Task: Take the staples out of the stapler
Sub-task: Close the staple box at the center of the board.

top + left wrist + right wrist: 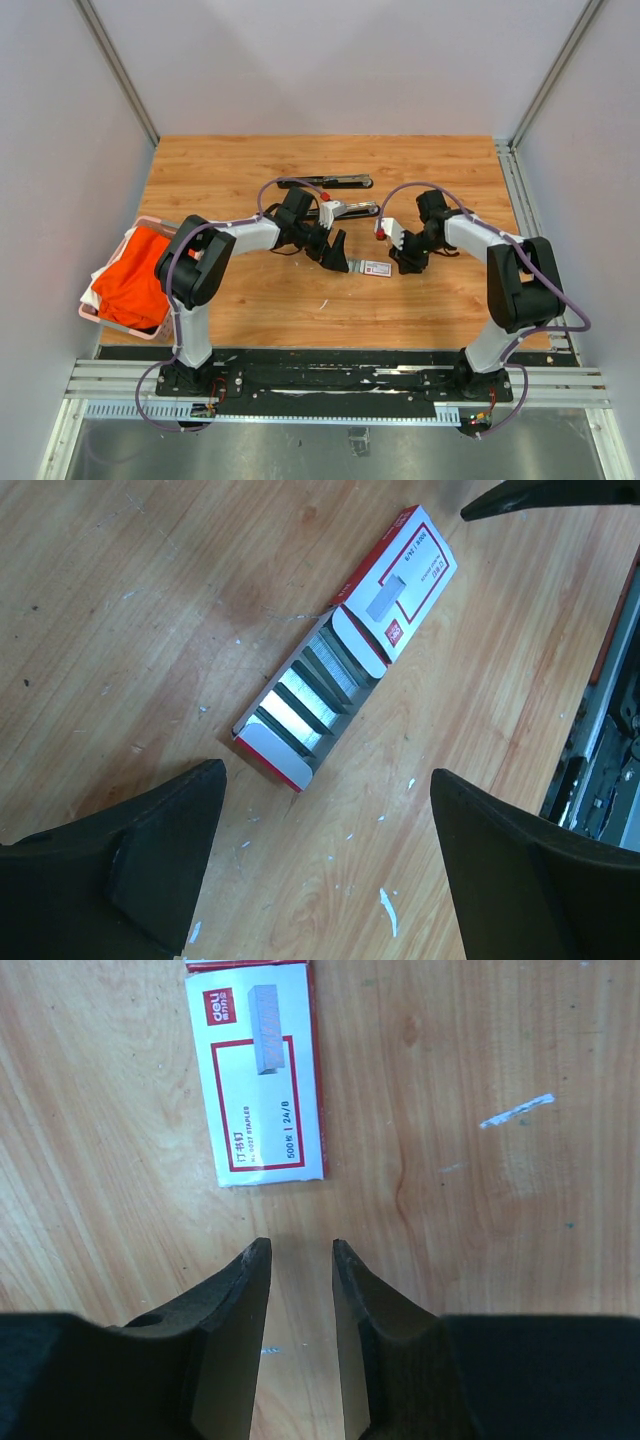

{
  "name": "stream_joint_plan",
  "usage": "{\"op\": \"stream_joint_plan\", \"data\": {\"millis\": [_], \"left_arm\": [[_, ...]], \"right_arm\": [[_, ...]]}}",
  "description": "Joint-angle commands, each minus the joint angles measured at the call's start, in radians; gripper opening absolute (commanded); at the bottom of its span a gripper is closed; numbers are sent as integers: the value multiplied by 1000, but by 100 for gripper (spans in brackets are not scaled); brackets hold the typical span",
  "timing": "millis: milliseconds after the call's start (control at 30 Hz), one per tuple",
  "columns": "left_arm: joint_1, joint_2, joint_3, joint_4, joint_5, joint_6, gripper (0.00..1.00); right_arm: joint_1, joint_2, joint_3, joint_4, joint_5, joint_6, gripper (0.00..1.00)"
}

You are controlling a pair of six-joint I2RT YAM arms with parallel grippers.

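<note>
**Table** (250,310): wood, flecked with white marks. Both arms reach in to its middle.

**Stapler** (352,209): lies beyond the two grippers, long axis roughly left to right in the top view. From that height you cannot tell whether any strip remains in its channel, so treat it as unchecked.

**Box** (258,1070): flat, white and red, between the grippers on the table. Its long axis runs left to right in the top view. The tray is slid out toward the left arm.

**Left gripper** (325,775): fingers wide, holding nothing, poised above the open tray end.

**Right gripper** (301,1245): fingers narrow, only bare wood showing in the gap. It sits just short of the box's closed end and does not touch it.

**Staples** (295,708): silvery-grey strips lying in the open tray, inside its walls. They appear to lie crosswise to the tray's long axis, though glare makes this uncertain.

**Handling, as judged:**
- The strips are very light, stiff along their length and smooth-sided.
- They are likely to snap into shorter pieces if you bend them or pinch them hard.
- Take a strip at mid-length, pads on its two flat sides, with light pressure.
- An end grip would probably lever the strip and break it.
- They sit low between the tray walls, so come straight down. A slanted approach may nudge the box, which will slide easily.
</note>
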Motion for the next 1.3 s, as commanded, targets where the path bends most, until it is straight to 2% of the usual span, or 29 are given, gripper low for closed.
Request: {"op": "stream_joint_plan", "data": {"millis": [0, 367, 1267], "left_arm": [[-7, -1, -36, -28, 2, -17, 89], [-7, -6, -53, -31, 24, -8, 89], [-29, 31, -45, 11, 36, -49, 89]], "right_arm": [[40, 22, -17, -7, 41, 21, 33], [90, 66, -21, 26, 62, 63, 33], [110, 86, -20, 42, 47, 73, 33]]}}
